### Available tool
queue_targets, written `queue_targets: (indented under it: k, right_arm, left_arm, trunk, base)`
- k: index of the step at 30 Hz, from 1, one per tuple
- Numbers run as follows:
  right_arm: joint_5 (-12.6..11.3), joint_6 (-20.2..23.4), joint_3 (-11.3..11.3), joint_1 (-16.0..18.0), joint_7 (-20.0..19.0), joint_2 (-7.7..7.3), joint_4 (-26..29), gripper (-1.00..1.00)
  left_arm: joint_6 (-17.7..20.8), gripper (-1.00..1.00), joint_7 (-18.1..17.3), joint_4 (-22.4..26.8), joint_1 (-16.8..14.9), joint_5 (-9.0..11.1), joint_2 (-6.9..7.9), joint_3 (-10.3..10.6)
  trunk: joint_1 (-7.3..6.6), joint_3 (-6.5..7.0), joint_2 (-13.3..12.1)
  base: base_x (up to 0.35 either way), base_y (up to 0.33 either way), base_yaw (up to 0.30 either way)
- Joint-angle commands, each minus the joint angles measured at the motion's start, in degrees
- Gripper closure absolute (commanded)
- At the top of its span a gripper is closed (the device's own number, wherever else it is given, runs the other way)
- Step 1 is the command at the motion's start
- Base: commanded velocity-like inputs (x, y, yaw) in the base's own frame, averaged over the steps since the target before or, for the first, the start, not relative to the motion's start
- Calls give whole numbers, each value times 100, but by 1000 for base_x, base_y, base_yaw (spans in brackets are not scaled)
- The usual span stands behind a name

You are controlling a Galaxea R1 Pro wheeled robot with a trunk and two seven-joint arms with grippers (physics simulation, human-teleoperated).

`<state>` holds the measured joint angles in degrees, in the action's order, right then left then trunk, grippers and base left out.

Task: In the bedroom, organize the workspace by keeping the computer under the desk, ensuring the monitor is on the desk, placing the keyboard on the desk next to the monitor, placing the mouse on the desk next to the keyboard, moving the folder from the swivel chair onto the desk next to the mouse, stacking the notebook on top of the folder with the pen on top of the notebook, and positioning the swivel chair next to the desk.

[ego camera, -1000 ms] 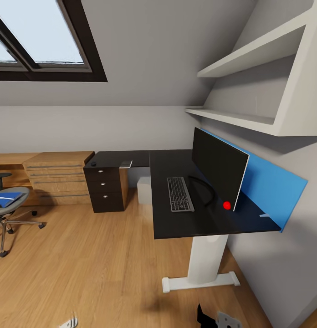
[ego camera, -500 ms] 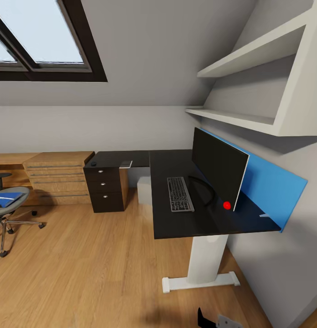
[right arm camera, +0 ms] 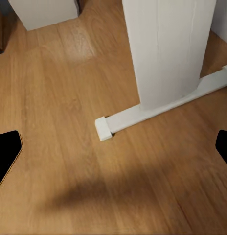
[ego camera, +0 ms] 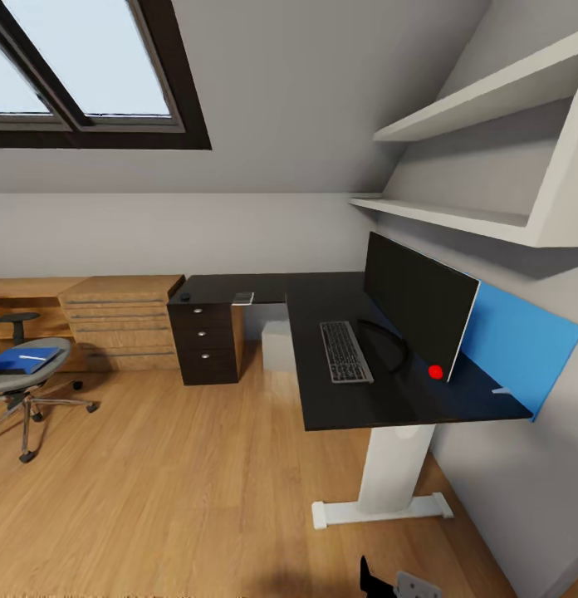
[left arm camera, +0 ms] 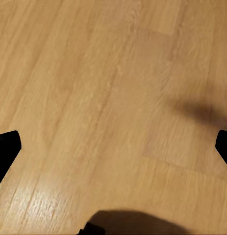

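The black L-shaped desk (ego camera: 322,291) stands against the right wall on a white leg (ego camera: 393,469). On it are the monitor (ego camera: 418,303) and, in front of it, the keyboard (ego camera: 345,351). The mouse (ego camera: 184,296) and a thin grey notebook (ego camera: 242,297) lie on the desk's far wing. The pale computer (ego camera: 276,345) sits on the floor under the desk. At the far left, the swivel chair (ego camera: 27,384) carries the blue folder (ego camera: 19,361) with the pen (ego camera: 30,357) on it. My left gripper (left arm camera: 113,147) and right gripper (right arm camera: 113,152) are open above the floor.
Light wooden low cabinets (ego camera: 123,320) line the back wall beside the dark drawer unit (ego camera: 208,342). White shelves (ego camera: 480,212) and a blue wall panel (ego camera: 521,340) hang above the desk. The desk's white foot (right arm camera: 157,110) lies close below my right gripper. Wood floor spreads between chair and desk.
The whole picture has shifted to the right, so the camera has turned a little left. Nothing in the room has moved.
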<state>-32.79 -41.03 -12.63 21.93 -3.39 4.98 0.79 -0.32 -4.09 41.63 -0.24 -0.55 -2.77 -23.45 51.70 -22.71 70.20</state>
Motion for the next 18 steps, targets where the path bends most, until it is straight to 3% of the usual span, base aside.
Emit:
queue_targets:
  k: [1,4,11,18]
  right_arm:
    - [-60,-40,-25,5,-34,1,-8,-100]
    - [-57,-134,-22,5,-40,2,-9,-100]
    - [-43,-176,-28,5,-47,3,-9,-100]
    - [-41,-194,-29,5,-39,7,-8,-100]
  left_arm:
    - [-3,-100,-42,4,-3,-22,-8,-33]
    - [-3,-100,-40,3,-3,-66,-11,-36]
    - [-3,-100,-39,1,-3,-83,-12,-37]
    - [-3,-100,-31,-181,-3,-162,-18,-12]
  trunk:
    - [0,-6,4]
    - [0,-6,4]
    - [0,-6,4]
    - [0,7,4]
  base:
    - [-1,67,227]
    - [-1,38,189]
    - [0,1,7]
    - [67,0,227]
